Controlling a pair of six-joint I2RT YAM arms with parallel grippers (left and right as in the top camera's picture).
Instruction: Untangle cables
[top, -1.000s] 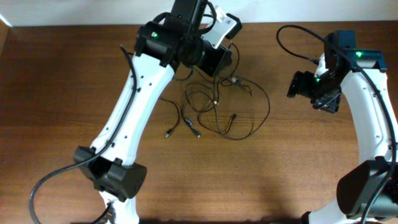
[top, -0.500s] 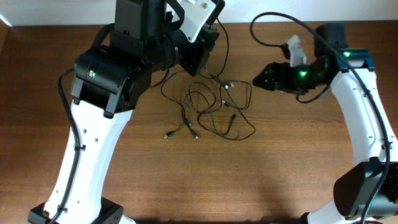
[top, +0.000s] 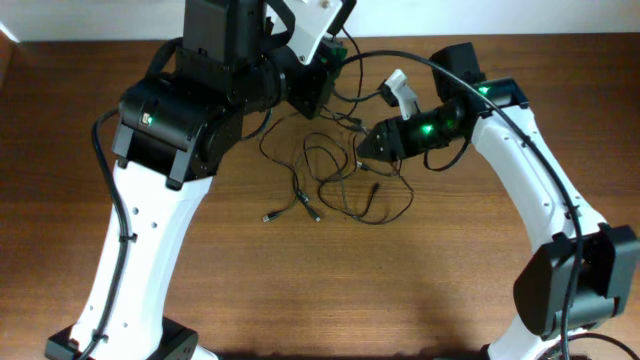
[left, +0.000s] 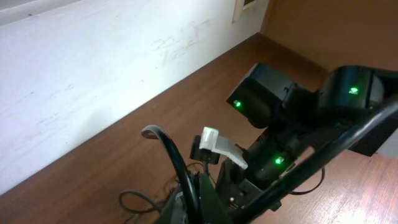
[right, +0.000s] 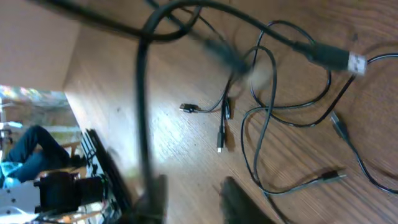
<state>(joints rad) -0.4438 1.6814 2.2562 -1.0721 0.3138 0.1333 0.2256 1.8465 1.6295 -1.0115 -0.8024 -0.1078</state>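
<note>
1 strand likely needs pinching next: right pincer hangs released, cable tangle just below it; left pincer, cannot tell.

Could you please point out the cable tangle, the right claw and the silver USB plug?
cable tangle (top: 335, 180), overhead view, crossing strands at its middle.
right claw (top: 364, 150), overhead view, midway between its fingertips.
silver USB plug (right: 354, 63), right wrist view, on its metal shell.

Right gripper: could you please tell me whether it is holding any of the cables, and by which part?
Nothing is held. The right gripper is open over the table, no cable between its fingers; the cables lie just ahead.
</note>
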